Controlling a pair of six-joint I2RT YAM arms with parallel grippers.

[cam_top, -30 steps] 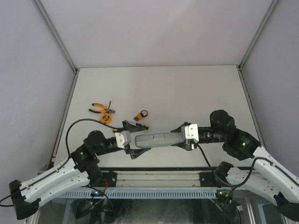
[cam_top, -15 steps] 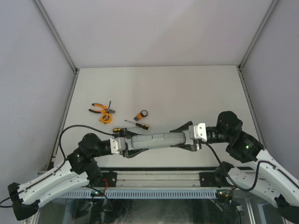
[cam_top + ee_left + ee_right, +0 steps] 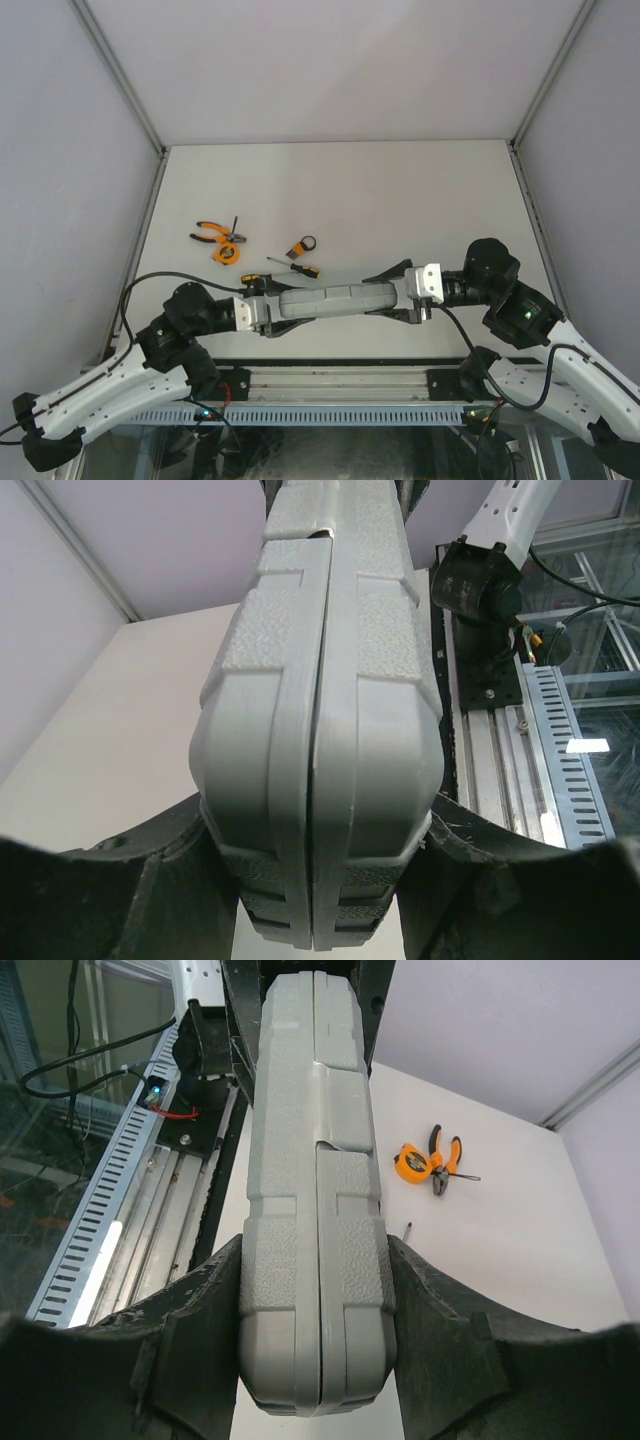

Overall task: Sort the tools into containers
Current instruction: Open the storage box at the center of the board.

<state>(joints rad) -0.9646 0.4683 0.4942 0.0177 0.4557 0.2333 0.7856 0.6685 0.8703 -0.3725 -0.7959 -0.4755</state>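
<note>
None of the tools is in a container yet. From the top camera, the orange-handled pliers (image 3: 214,234), tape measure (image 3: 227,253), hex-key set (image 3: 300,246) and a screwdriver (image 3: 296,267) lie loose on the table (image 3: 400,200), just beyond the grey tool case (image 3: 335,300). The case is held in the air on edge near the front rail, with the left gripper (image 3: 270,308) clamped on one end and the right gripper (image 3: 402,291) on the other. It hangs well clear of the table.

In the left wrist view, the case end (image 3: 320,770) fills the gap between the fingers (image 3: 130,900), and its seam is closed.

The right wrist view shows the same grip on the other end (image 3: 315,1220); the tape measure (image 3: 410,1163) and pliers (image 3: 447,1158) lie beyond.

By my judgement, sorting has not begun: the case must be laid flat and opened, then every tool placed.
</note>
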